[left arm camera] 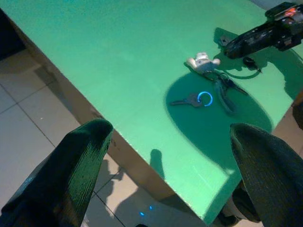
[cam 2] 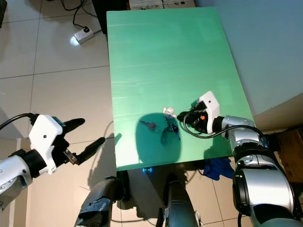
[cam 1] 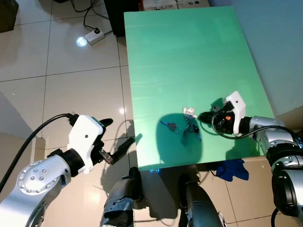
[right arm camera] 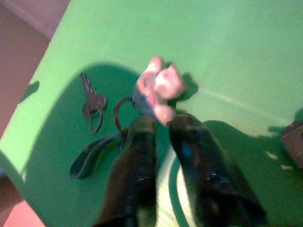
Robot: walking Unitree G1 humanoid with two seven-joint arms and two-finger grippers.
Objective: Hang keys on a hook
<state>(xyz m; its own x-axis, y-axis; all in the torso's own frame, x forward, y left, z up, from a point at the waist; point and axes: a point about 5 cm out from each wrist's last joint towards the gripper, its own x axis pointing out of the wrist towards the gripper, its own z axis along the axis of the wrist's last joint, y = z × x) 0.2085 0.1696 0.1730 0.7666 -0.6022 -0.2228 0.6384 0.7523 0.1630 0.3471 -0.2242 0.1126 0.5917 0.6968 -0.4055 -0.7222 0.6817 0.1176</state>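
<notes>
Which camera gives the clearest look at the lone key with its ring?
The left wrist view: the single key lies sharp and unobstructed on the green table, apart from the keychain bunch. Both eye views show it small and in shadow; the right wrist view shows it blurred.

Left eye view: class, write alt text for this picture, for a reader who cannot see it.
The right gripper reaches low over a green table toward a bunch of keys with a small white charm; a separate key lies beside them. The left gripper, open, hangs over the tiled floor off the table's left edge.
</notes>
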